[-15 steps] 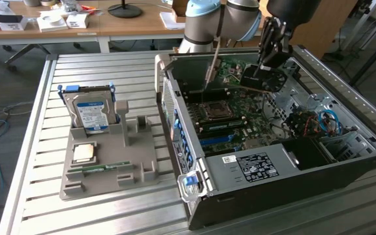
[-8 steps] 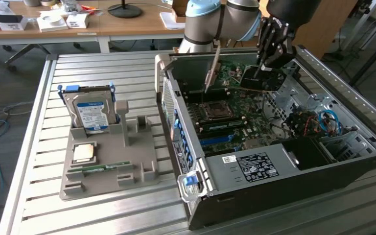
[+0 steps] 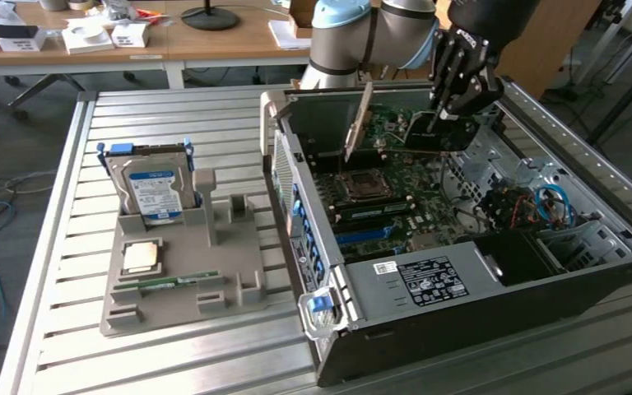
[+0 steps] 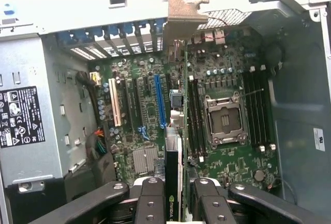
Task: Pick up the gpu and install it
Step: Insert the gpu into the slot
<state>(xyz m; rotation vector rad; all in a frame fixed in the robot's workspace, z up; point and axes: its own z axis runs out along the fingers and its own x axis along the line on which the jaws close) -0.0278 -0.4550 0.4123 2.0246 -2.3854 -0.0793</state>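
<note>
Plainly the jaws (image 4: 173, 206) are clamped on the gpu (image 4: 175, 151), pinching its two flat faces near one end, so the card stands on edge between them and runs out toward its metal bracket (image 4: 185, 12). It looks light, thin and stiff, yet fragile, so a hold on the bare faces seems safest. It sits inside the open computer case (image 3: 448, 354), over the motherboard (image 4: 145, 105), on the table (image 3: 129, 362)
</note>
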